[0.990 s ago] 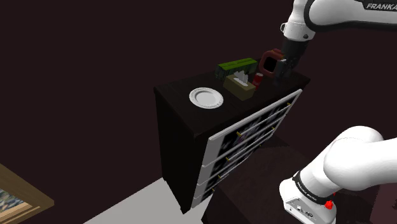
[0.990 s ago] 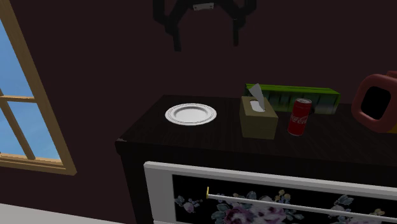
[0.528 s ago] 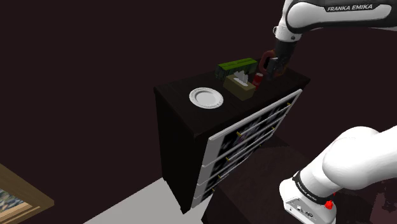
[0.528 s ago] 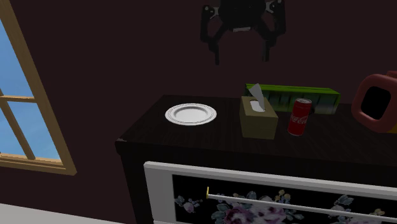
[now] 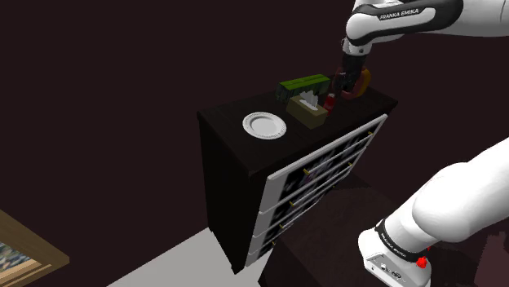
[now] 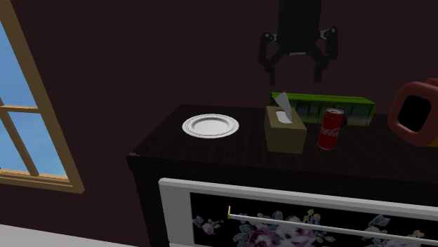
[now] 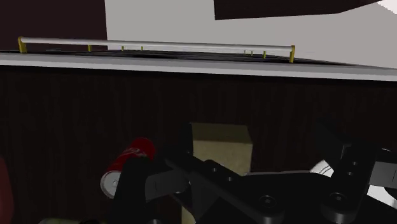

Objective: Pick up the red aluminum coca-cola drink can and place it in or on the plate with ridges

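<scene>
Spread-open end effector (image 6: pixel 295 69) high above the tissue box (image 6: pixel 285 132). Red can (image 6: pixel 331 129) upright at the box's three o'clock, ridged plate (image 6: pixel 210 125) at nine.

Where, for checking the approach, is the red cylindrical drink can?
In the second exterior view, the red drink can stands on the dark dresser top, right of the tan tissue box.

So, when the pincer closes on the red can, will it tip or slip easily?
The red can stands upright, tall and narrow, so a sideways nudge would probably tip it, and then it could roll. Its round, smooth-looking wall may slip in the open pincer unless gripped squarely. The tissue box stands close, so it might get bumped.
</scene>
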Motion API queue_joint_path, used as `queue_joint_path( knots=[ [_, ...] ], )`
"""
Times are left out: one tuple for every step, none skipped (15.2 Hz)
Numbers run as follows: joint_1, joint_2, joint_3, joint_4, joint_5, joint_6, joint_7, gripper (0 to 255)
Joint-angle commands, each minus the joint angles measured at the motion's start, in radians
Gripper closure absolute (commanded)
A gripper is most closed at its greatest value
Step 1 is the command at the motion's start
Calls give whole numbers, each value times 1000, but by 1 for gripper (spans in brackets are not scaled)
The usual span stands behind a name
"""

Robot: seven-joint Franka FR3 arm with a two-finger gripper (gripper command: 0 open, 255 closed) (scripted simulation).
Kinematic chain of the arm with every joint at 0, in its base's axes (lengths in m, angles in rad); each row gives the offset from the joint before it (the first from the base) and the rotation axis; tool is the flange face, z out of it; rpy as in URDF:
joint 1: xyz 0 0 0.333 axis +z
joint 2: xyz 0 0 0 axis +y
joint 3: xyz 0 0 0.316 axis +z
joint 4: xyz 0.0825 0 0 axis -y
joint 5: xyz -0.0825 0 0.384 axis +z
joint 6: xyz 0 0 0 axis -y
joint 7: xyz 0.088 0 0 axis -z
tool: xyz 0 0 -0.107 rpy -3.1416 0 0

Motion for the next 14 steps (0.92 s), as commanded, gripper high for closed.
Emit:
queue_joint_path(
  knots=[
    [-10,81,-25,56,20,24,-40,0],
    [-15,120,-34,86,32,32,-58,0],
    [-22,160,-43,117,46,38,-77,0],
    [-29,200,-51,150,60,43,-96,0],
    [-37,241,-58,184,75,47,-115,0],
    [-46,282,-64,220,91,50,-133,0],
    [-56,323,-69,257,107,51,-152,0],
    [-67,365,-72,296,124,50,-169,0],
    [-79,407,-75,337,140,48,-187,0],
    [-93,449,-76,380,157,44,-203,0],
    [-107,492,-76,425,173,39,-218,0],
    [-123,536,-76,472,189,32,-233,0],
    [-139,580,-74,522,205,23,-247,0],
    [-156,625,-72,575,220,12,-259,0]
  ],
)
